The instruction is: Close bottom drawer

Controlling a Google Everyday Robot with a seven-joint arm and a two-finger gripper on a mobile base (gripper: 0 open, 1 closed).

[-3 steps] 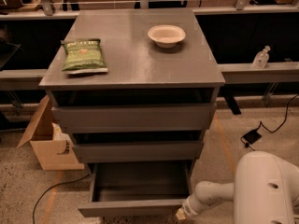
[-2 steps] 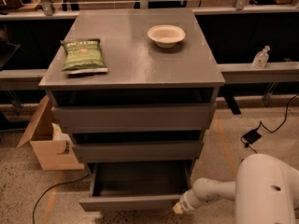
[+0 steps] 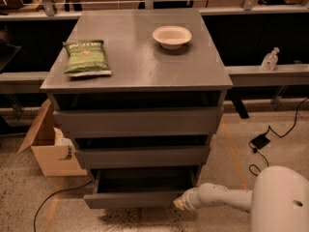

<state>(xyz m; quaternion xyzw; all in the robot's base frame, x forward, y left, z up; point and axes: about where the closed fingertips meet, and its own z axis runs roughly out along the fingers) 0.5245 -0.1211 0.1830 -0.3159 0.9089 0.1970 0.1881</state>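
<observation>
The bottom drawer (image 3: 133, 198) is the lowest and smallest grey drawer of the cabinet. It stands partly open, its shallow box showing dark behind the plain front panel. My gripper (image 3: 179, 203) is at the end of the white arm that reaches in from the lower right. It sits against the right end of the drawer's front panel. The two grey drawers above, the mid-sized drawer (image 3: 142, 156) and the widest drawer (image 3: 137, 121), also stand a little way out.
A green chip bag (image 3: 86, 58) and a white bowl (image 3: 172, 36) lie on the cabinet top (image 3: 135, 62). An open cardboard box (image 3: 50, 146) stands on the floor at the left. Cables and a black adapter (image 3: 260, 141) lie at the right. A sanitizer bottle (image 3: 270, 59) stands on the right ledge.
The bottom drawer has slid inward and less of its inside shows. My gripper has moved with its front panel toward the cabinet.
</observation>
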